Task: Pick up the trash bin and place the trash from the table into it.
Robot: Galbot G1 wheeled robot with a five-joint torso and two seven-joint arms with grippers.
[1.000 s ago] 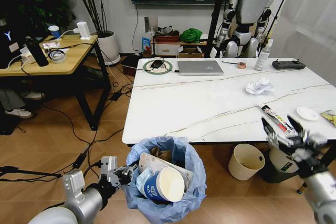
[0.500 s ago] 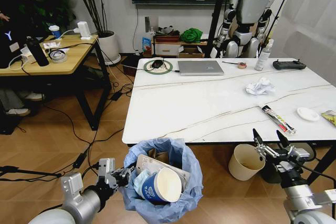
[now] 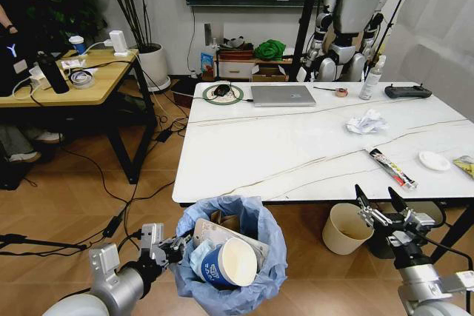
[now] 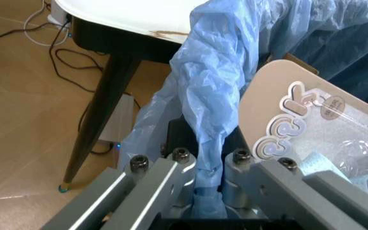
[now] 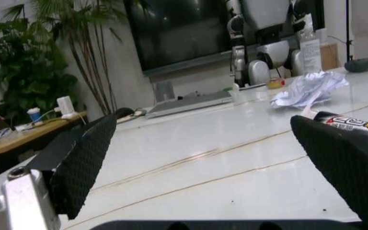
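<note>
The left hand [image 3: 172,246] is clamped on the rim of the small round bin with the crinkly light-blue plastic bag [image 3: 231,257], and it holds the bin just in front of the near edge of the big white marble-look tabletop [image 3: 296,146]. In the left wrist view the two metal fingers [image 4: 171,165] pinch a fold of the blue bag between them. Inside the bin lie a blue paper cup [image 3: 226,262] on its side and a flat clear package [image 3: 222,232]. The right hand [image 3: 379,201] hangs low by the near right edge of the tabletop, with its two black fingers [image 5: 85,160] wide apart and nothing between them. On the tabletop near it lies a long thin wrapper [image 3: 391,167], and a crumpled white tissue wad [image 3: 366,121] sits farther back.
</note>
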